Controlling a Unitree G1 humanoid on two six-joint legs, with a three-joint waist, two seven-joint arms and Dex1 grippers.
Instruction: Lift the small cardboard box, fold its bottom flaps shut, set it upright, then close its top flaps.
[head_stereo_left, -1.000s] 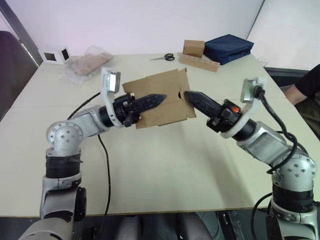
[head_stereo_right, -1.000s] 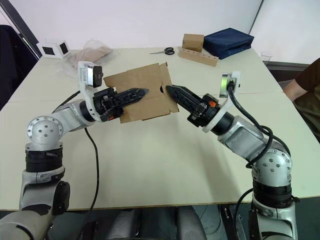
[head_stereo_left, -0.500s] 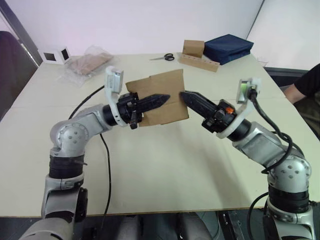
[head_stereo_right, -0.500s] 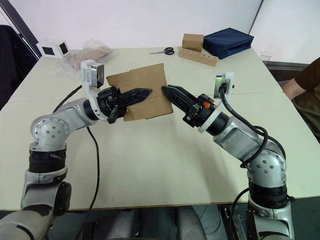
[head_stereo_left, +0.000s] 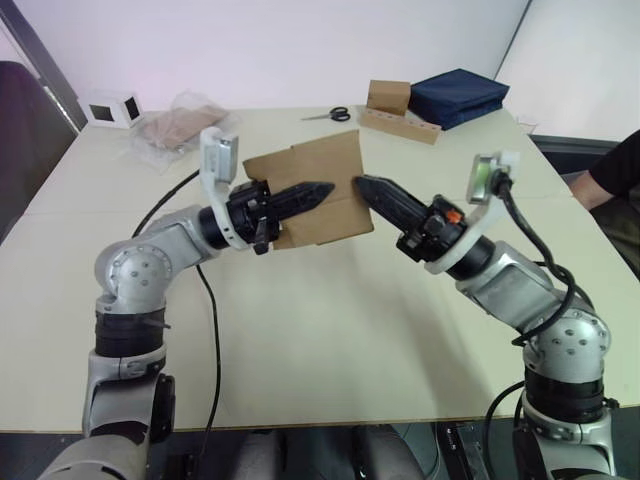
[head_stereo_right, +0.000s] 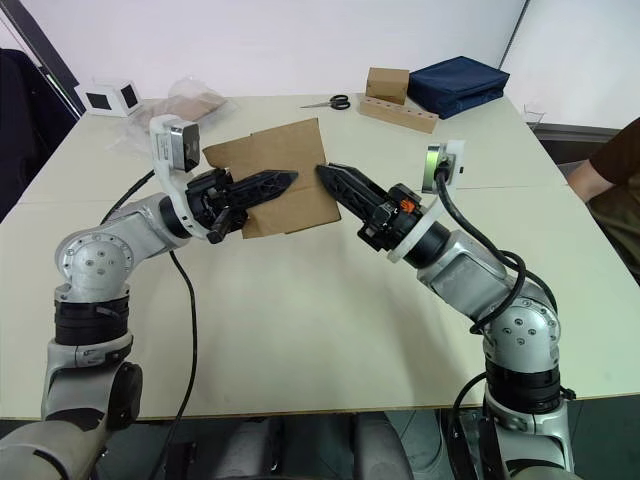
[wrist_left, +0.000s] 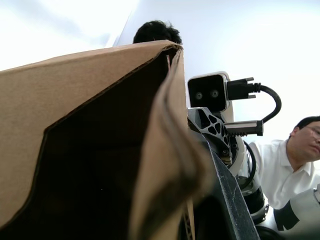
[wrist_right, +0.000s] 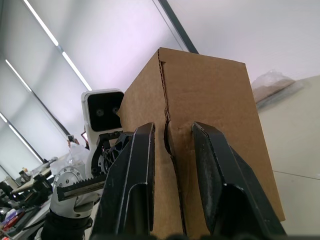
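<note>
Since a second ago, the right arm has shifted slightly towards the left one, while the small cardboard box (head_stereo_left: 318, 190) has stayed in about the same place. It hangs above the bench (head_stereo_left: 330, 330), pinched between the closed left fingers (head_stereo_left: 318, 190) and the parted right fingers (wrist_right: 172, 165) pressing its opposite face. Light, thin and easily dented, it probably handles best pressed near its folded edges.

Between the two black pincers, the small cardboard box (head_stereo_left: 320, 190) is plain brown and unprinted, darker brown inside. The left pincer (head_stereo_left: 318, 190) and right pincer (head_stereo_left: 368, 186) are black on grey-silver arms. Beyond them on the cream counter (head_stereo_left: 330, 330) sit a tan cube (head_stereo_left: 387, 96), a navy blue bag (head_stereo_left: 456, 96), and a white cube (head_stereo_left: 110, 108) with black squares.
</note>
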